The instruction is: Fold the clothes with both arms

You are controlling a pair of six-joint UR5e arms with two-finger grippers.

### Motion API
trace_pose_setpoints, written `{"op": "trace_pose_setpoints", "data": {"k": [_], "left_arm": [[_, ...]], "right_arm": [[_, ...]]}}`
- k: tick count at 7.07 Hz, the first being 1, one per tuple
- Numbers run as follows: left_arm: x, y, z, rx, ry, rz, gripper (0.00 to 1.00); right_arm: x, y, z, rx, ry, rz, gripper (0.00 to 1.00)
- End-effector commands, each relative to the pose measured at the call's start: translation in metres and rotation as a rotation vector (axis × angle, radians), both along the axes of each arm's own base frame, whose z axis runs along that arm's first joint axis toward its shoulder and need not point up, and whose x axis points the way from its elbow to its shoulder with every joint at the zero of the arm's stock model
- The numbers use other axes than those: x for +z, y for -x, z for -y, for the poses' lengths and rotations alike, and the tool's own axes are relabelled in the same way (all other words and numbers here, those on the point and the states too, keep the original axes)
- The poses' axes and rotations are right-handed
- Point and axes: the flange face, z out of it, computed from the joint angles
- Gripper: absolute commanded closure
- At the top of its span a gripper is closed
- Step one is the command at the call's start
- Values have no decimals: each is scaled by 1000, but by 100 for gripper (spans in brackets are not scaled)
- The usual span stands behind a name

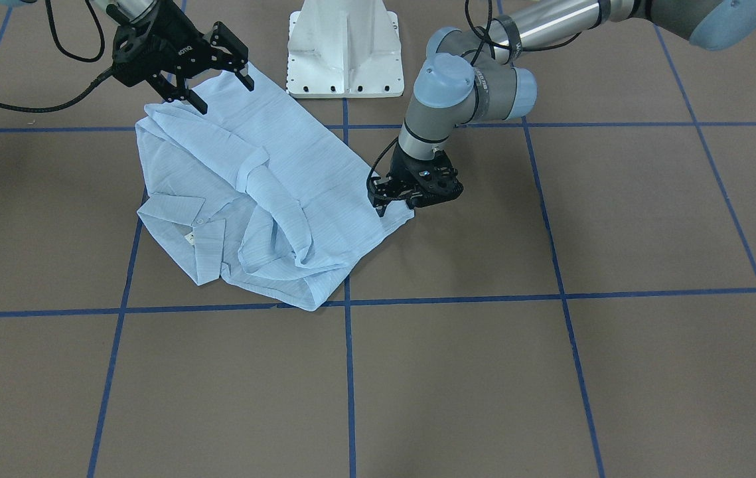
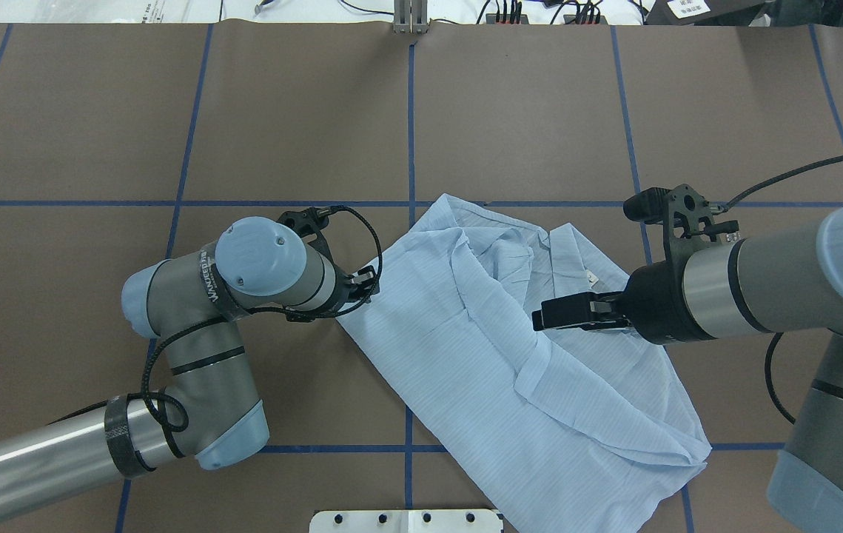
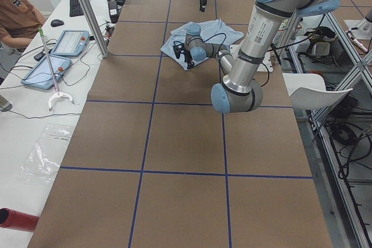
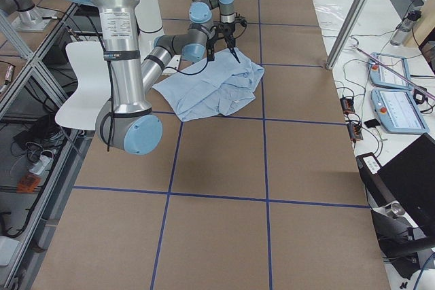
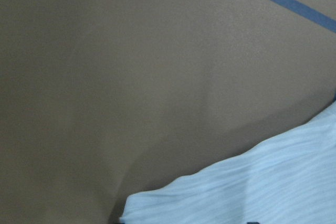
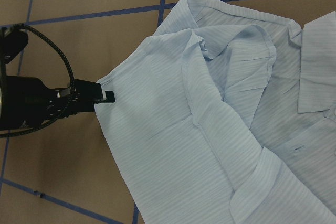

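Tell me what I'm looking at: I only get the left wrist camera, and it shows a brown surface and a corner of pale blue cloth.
Observer: That is one corner of a light-blue shirt lying rumpled on the table, with its collar showing.
Visitor: Is the hand beside my camera holding it?
Observer: The left hand sits right at that corner, with a fingertip against the edge. I cannot confirm a grip.
Visitor: And the other arm?
Observer: The right hand hangs open over the shirt's edge on the robot's right side.
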Motion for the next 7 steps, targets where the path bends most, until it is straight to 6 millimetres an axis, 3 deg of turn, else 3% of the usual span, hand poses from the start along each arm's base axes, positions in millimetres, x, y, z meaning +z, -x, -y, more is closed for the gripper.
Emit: {"op": "trace_pose_setpoints", "data": {"k": [1,2,6,7], "left_arm": [[-4,2,-1,5,-3,-8,88],[-10,3,-2,8,-4,-19,100],[-23,14,-2,-23,20,-52,100],[-21,23,13,-52,20,-44,100]], "right_arm": [[0,-2,2,8,0,-1,0],[2,-2,4,11,3,-5,0],[5,-1,6,17,6,-12,0],[5,-2,7,18,6,-12,0]]}}
